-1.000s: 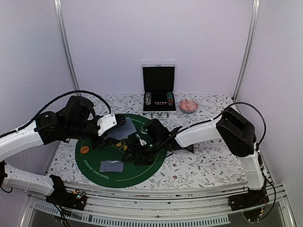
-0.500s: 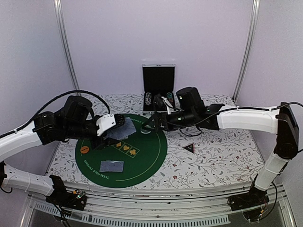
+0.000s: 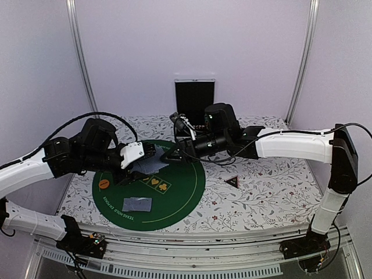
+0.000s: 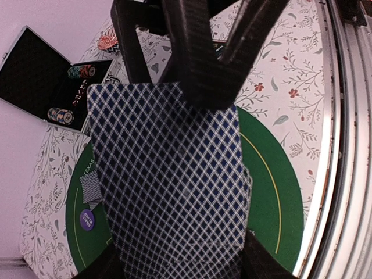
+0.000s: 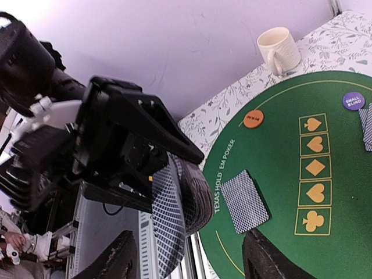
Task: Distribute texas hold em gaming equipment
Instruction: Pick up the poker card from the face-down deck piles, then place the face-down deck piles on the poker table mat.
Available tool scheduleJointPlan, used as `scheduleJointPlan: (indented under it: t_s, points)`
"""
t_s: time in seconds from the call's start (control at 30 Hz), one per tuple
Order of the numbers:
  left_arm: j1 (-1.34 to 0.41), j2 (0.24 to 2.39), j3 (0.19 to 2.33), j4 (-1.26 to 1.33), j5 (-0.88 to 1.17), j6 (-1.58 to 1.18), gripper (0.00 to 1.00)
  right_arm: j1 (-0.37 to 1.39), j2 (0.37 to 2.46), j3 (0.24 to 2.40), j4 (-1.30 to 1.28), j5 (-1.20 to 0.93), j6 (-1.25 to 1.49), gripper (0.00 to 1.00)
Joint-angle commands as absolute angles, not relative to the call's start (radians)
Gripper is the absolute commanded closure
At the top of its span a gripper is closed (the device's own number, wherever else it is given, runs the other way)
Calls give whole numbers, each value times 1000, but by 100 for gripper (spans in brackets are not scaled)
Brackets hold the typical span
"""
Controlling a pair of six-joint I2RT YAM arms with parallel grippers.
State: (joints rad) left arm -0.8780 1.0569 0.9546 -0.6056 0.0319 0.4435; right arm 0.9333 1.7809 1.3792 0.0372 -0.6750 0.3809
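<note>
My left gripper [image 3: 145, 158] is shut on a deck of diamond-backed playing cards [image 4: 168, 186], held tilted above the green felt mat [image 3: 180, 192]. My right gripper [image 3: 170, 156] reaches in from the right. It is open, its fingers [image 5: 116, 261] either side of the deck's end [image 5: 174, 215], where one card stands slightly off the stack. One card [image 3: 137, 204] lies face down on the mat's near side. Another card [image 4: 90, 186] lies by a purple disc [image 4: 87, 220]. An orange disc [image 3: 104, 183] sits at the mat's left edge. A black triangular marker [image 3: 232, 181] rests right of the mat.
An open metal case [image 3: 195, 104] with stacked chips stands at the back, with a pink patterned dish [image 4: 107, 40] beside it. A white mug [image 5: 279, 49] stands off the mat's edge near the orange disc. The table has a floral cloth [image 3: 261, 197].
My right arm has lifted off the middle of the mat and swung back to the deck in my left gripper, its jaws narrowing. The left arm has barely moved.
</note>
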Motion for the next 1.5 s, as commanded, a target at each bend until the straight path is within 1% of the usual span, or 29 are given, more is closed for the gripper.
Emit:
scheduleJointPlan:
  t_s: [0.0, 0.1, 0.13, 0.2, 0.23, 0.27, 0.33, 0.47, 0.77, 0.97, 1.13, 1.3, 1.47]
  points:
    - [-896, 1060, 963, -597, 46, 450, 45, 945, 1790, 1414, 28, -712, 376, 43]
    - [-895, 1062, 962, -595, 49, 450, 46, 945, 1786, 1407, 37, -726, 381, 57]
    - [-897, 1062, 962, -596, 49, 450, 46, 944, 1784, 1405, 38, -728, 382, 59]
    - [-897, 1063, 962, -596, 51, 450, 45, 945, 1783, 1404, 39, -739, 387, 74]
    - [-897, 1064, 962, -596, 49, 449, 45, 945, 1782, 1404, 39, -744, 389, 79]
    - [-897, 1063, 962, -596, 50, 449, 45, 944, 1782, 1404, 37, -748, 390, 87]
    - [-896, 1064, 963, -597, 51, 449, 45, 944, 1779, 1407, 21, -739, 390, 96]
    - [-898, 1063, 963, -597, 51, 447, 45, 922, 1740, 1390, -20, -701, 378, 98]
    - [-899, 1089, 964, -595, 68, 440, 45, 838, 1541, 1267, -48, -609, 371, 98]
    - [-910, 1158, 922, -504, 128, 414, 46, 781, 1411, 1182, -77, -514, 371, 98]
    - [-940, 1288, 854, -326, 231, 379, 48, 766, 1360, 1148, -112, -458, 367, 98]
    - [-961, 1455, 902, -293, 189, 330, 50, 766, 1342, 1133, -137, -420, 361, 98]
    - [-987, 1592, 913, -209, 216, 322, 49, 765, 1324, 1120, -129, -419, 352, 98]
